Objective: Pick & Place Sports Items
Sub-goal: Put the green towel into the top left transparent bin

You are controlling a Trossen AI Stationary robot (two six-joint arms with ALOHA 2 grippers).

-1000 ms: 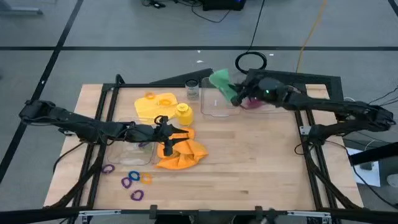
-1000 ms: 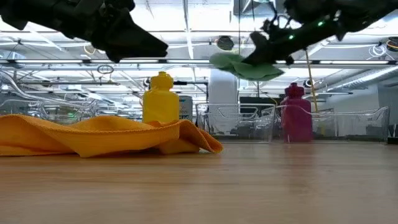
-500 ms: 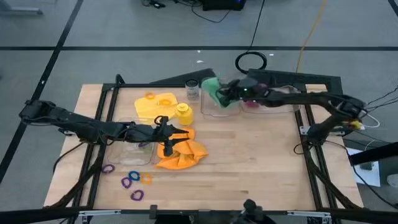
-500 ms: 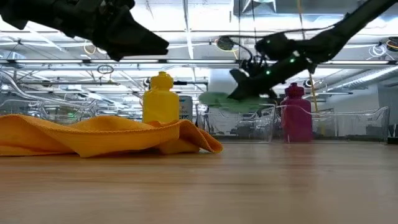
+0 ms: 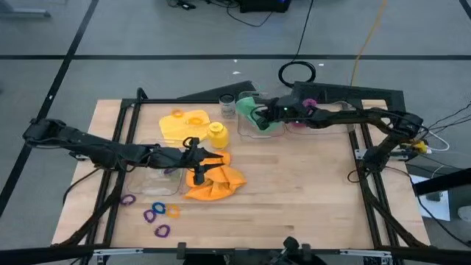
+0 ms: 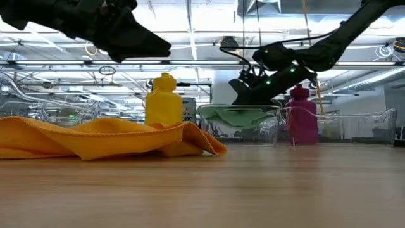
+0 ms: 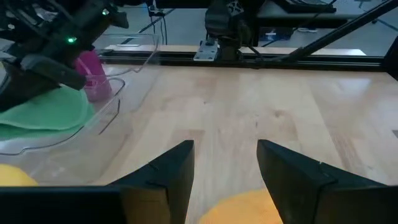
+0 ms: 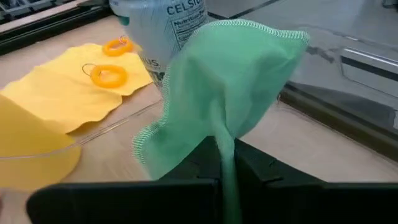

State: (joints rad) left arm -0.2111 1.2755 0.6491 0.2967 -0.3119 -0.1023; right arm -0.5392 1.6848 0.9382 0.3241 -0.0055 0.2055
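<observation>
Grey floor (image 5: 147, 44) (black cables (image 5: 298, 72))

1. Both arms are dark, slim and made of jointed segments.
2. The right arm (image 5: 346, 118) carries a small green light near its wrist, and thin cables trail from its base end.
3. The left gripper (image 7: 224, 177) has two broad, flat, matte black fingers with angled tips.

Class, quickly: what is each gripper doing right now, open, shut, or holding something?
Left gripper: open, holding nothing, above the orange cloth.
Right gripper: shut on the green cloth, over the clear box.
</observation>
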